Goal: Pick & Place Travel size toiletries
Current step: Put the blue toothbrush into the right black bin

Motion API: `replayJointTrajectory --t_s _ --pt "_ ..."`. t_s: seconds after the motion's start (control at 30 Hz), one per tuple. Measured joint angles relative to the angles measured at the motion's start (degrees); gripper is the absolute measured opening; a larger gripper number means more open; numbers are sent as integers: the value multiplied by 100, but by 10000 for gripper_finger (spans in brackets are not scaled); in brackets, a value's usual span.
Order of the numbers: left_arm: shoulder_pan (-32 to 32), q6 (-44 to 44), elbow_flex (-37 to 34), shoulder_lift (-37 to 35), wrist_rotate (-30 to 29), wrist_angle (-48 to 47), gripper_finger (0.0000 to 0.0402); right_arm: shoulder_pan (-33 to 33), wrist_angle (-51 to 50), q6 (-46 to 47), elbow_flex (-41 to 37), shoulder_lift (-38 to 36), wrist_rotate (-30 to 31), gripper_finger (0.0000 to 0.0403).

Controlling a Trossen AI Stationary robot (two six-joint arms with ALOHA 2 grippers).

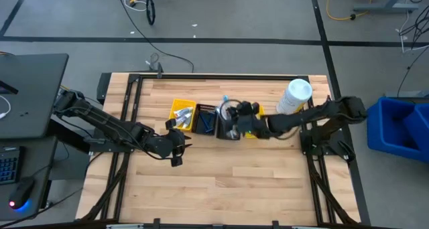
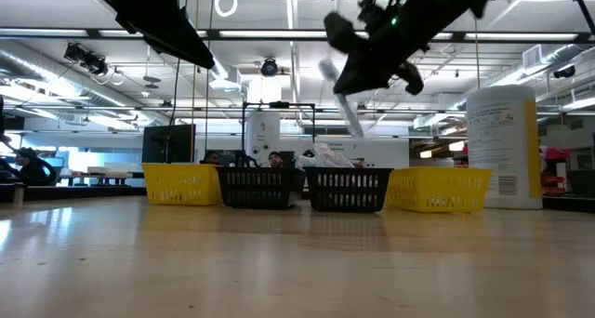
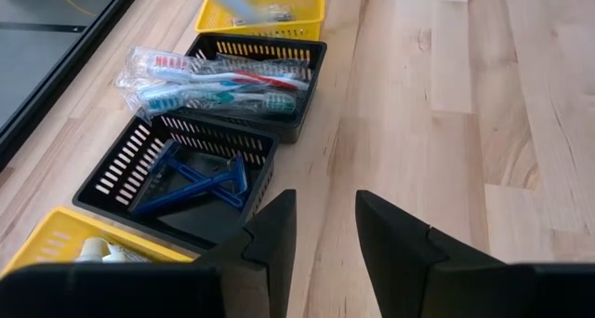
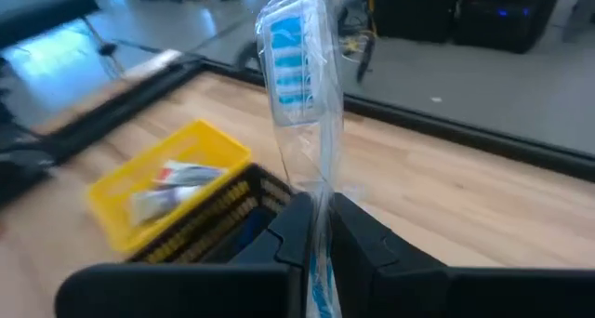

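Above the black basket (image 1: 231,125) of toothbrushes, the right gripper (image 4: 321,227) hangs with its fingers pinching a wrapped blue toothbrush (image 4: 296,67) upright, clear of the desk (image 1: 221,189). Near the yellow basket (image 1: 182,114) of tubes, the left gripper (image 3: 325,227) hovers, fingers spread and empty.

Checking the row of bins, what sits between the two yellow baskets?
Two black baskets stand between the yellow baskets: one holds blue razors, the other wrapped toothbrushes. The left wrist view shows it best.
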Motion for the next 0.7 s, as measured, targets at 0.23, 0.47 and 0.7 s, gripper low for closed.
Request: replayJointTrajectory --t_s 0.23,0.47,0.7 --pt "0 -2 0 0 1 -2 121 -541 46 -20 -134 500 -725 32" --pt "0 -2 0 0 2 -9 121 -614 56 230 -160 700 -773 35" --pt "0 -4 0 2 2 -11 121 -612 -207 713 -160 699 -957 79"
